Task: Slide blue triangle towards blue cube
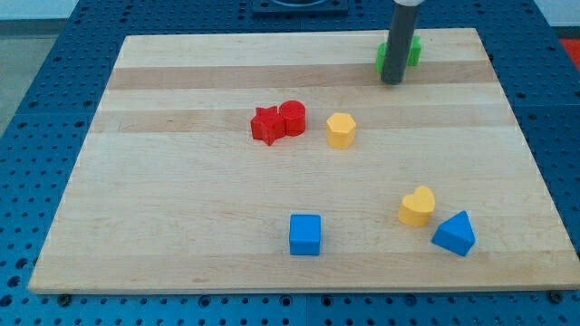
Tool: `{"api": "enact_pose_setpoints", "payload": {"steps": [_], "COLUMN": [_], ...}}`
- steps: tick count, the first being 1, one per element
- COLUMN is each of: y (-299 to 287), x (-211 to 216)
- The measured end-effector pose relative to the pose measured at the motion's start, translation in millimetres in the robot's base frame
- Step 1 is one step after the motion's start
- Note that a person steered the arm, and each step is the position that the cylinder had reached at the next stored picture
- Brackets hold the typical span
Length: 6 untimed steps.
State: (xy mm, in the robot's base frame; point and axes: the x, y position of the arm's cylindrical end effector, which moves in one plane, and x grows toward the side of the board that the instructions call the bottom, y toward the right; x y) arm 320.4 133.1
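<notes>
The blue triangle (454,234) lies near the view's bottom right of the wooden board (181,199). The blue cube (304,234) sits to its left, near the bottom middle, with a wide gap between them. My tip (391,81) is at the view's top right, far above both blue blocks. The rod stands right in front of a green block (413,50) and partly hides it.
A yellow heart-shaped block (418,206) sits just up and left of the blue triangle, almost touching it. A yellow hexagon block (341,130) lies mid-board. A red star (266,124) and a red cylinder (292,118) touch each other left of it.
</notes>
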Motion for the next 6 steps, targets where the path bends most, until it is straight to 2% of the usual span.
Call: {"api": "enact_pose_setpoints", "payload": {"steps": [1, 6], "y": [12.0, 12.0], "x": [13.6, 16.4]}}
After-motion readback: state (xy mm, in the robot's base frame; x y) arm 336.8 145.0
